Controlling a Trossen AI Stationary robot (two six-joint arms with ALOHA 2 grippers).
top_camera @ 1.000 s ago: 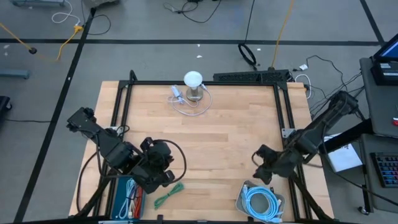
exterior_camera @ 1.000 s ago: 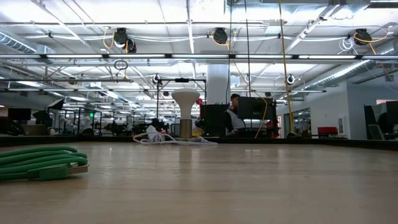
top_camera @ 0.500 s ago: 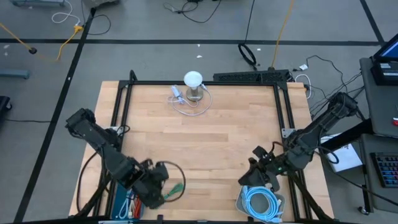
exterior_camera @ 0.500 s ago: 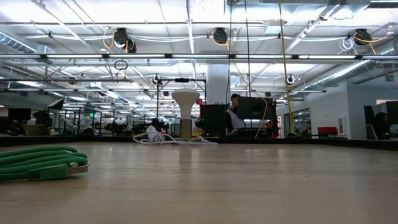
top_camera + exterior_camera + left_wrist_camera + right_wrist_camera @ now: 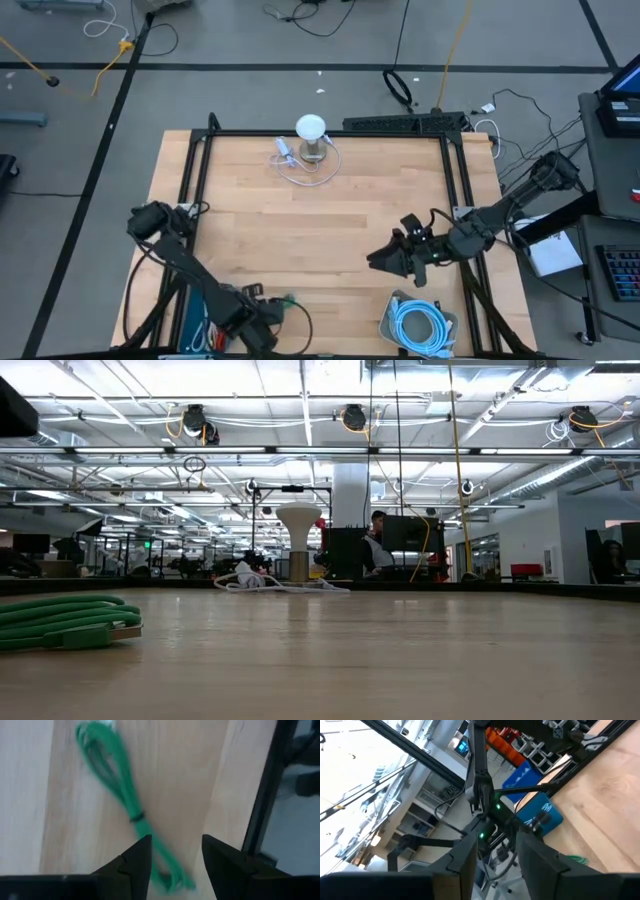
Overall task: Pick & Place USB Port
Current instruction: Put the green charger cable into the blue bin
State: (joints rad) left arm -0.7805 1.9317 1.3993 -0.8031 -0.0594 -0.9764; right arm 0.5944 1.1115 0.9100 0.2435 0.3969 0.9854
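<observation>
While our left gripper (image 5: 172, 855) hovers spread over the green cable (image 5: 122, 805) at lower left, nothing is grasped. Our right gripper (image 5: 385, 258), right of centre, is parted and empty.

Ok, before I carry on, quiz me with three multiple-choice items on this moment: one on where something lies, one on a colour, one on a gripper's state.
1. Where on the table does the green cable lie?
A. At the near edge on the left arm's side
B. Beside the white lamp at the far edge
C. Inside the tray on the right arm's side

2. What colour is the coiled cable in the tray near the right arm?
A. Red
B. Light blue
C. Black

3. How does the left gripper stand?
A. Shut on the green cable
B. Open over the green cable
C. Shut and empty

Answers:
1 A: the high view shows it at the near left edge by the left gripper.
2 B: the high view shows a pale blue coil.
3 B: the left wrist view shows the fingers apart, with the cable running between them on the wood.
</observation>
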